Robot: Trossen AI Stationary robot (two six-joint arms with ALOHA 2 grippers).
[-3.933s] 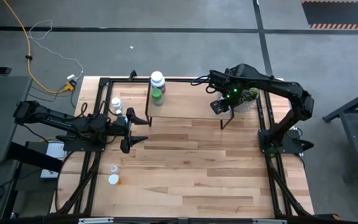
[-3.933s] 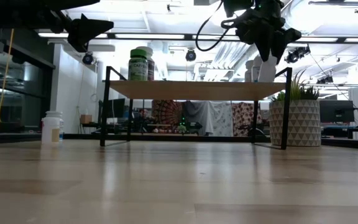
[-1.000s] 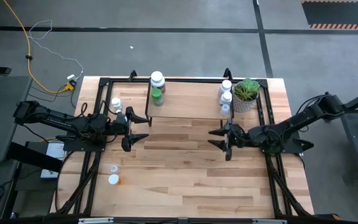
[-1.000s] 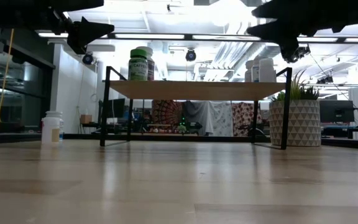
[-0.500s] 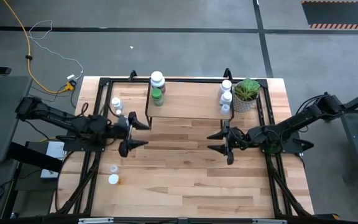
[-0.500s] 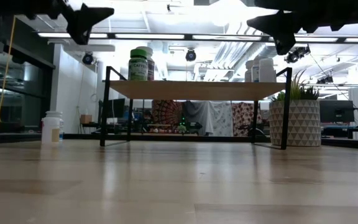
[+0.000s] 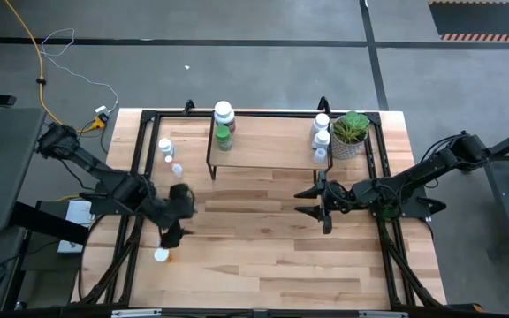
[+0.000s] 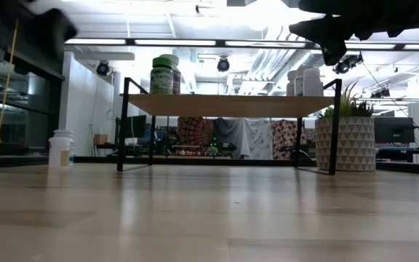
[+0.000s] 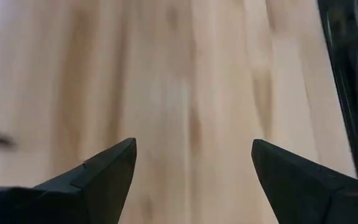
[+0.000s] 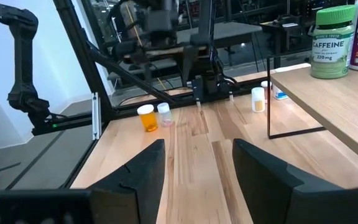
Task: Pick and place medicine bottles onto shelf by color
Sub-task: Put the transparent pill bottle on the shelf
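On the shelf (image 10: 328, 93), a green bottle (image 10: 332, 42) reads "CAFFEINE", perhaps "220 mg"; both grippers' jaws apart, empty.

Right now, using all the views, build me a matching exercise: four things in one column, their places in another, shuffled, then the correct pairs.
Things:
1. green bottle
2. potted plant
3. left gripper
4. right gripper

Places:
A. at the shelf's right end, on the table
B. over the table's left front part, near the loose bottles
C. on the shelf, left end
D. in front of the shelf's right end, jaws empty

Pairs: 1-C, 2-A, 3-B, 4-D
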